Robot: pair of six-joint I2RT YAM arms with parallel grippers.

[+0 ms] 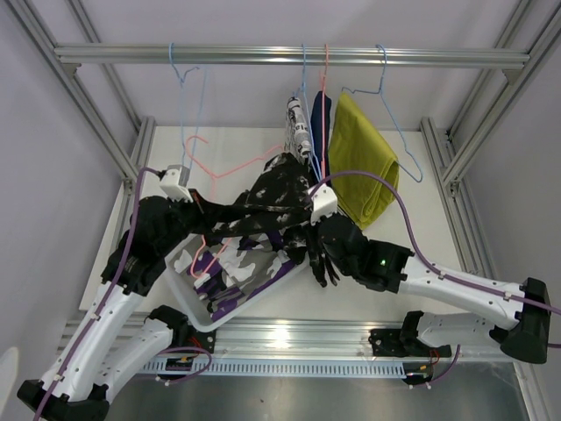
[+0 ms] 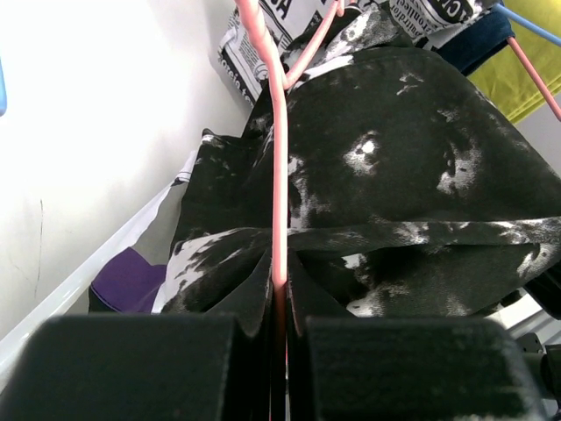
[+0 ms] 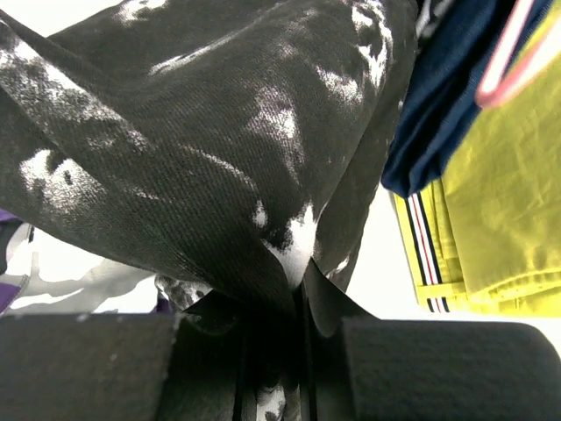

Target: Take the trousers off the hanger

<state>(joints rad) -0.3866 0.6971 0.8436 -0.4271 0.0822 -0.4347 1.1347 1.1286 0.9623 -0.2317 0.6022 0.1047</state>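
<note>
Matt twill black-and-white trousers (image 3: 219, 158), glossy pink hanger (image 2: 278, 175)

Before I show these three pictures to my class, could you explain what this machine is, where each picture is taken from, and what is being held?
Two robot arms are bolted at the near edge of a table. The wide picture comes from a fixed camera above and behind them. The other two come from a camera on each wrist, looking out past that arm's claw.

The left claw is shut on a pink hanger. The right claw is shut on the black-and-white trousers stretched between the arms.

On the table, a white tub holds camouflage trousers. From the rail at the back hang printed white trousers, navy trousers and mustard trousers.
</note>
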